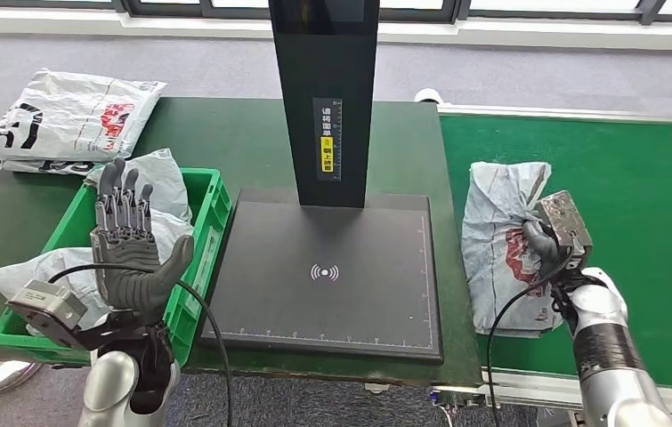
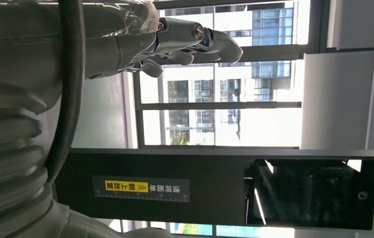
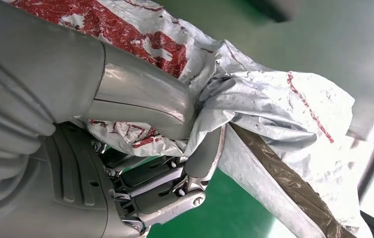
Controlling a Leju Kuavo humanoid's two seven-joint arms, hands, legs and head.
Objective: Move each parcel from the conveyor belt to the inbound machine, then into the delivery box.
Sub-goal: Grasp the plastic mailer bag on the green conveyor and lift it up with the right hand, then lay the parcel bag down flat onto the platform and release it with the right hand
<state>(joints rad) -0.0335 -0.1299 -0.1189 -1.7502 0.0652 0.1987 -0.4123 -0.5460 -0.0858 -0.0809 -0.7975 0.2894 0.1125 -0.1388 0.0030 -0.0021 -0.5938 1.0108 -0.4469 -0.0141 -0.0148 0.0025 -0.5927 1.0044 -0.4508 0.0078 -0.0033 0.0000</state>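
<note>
The parcel is held up above the green conveyor belt [image 1: 652, 196] near its left edge, where the right hand [image 1: 550, 238] fingers [image 3: 202, 158] clutch loose film; left hand [image 1: 127, 245] is spread, empty. Slack plastic could slip free during lifting.

Grey carpet floor [image 1: 537, 67] runs back to a row of dark-framed windows [image 1: 403, 9] along the far wall. Through the windows [image 2: 224, 89], bright daylight falls on neighbouring glass-fronted buildings. A dark green worktop [image 1: 225, 133] stands in the foreground.
</note>
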